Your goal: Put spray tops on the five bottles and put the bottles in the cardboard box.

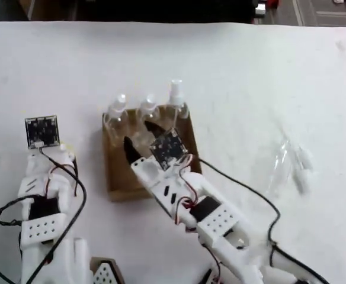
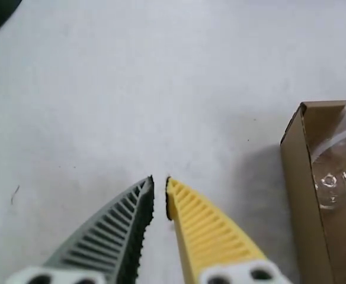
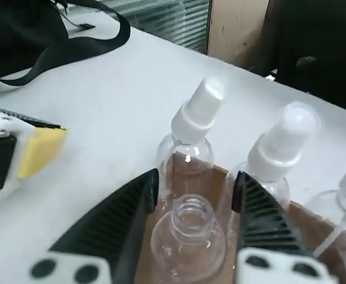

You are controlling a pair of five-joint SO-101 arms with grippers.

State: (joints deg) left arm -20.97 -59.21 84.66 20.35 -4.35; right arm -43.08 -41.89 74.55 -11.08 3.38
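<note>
**Open bottle boxed without a top, and crowded by its neighbours**

The right end effector [image 1: 138, 137] hangs over the cardboard box [image 1: 117, 186], released, with its black jaws standing either side of an uncapped bottle [image 3: 189, 234] that stands upright on the box floor. A sliver of space shows on each side of the bottle, so nothing appears to be gripped. Just behind it, along the box's far wall, stand three capped bottles [image 1: 148, 113], close together and upright.

The main risk is order. This bottle sits in the box with a bare neck, and if it is left there the task ends one spray top short. Fitting a top in place looks awkward, because the neighbours leave little room.

The second risk is contact. The jaw tips reach past the open bottle towards the capped ones. A careless closing or lift could nudge those light, tall bottles over, or drag one out of the box. The clear plastic is probably slick, so a weak pinch may let the bottle slip or tilt.

The left end effector [image 2: 160, 188] is clenched on nothing, low over the bench [image 1: 250, 77] beside the box. A clear item [image 1: 291, 163] lies well apart on the right arm's side; I cannot tell what it is.
</note>
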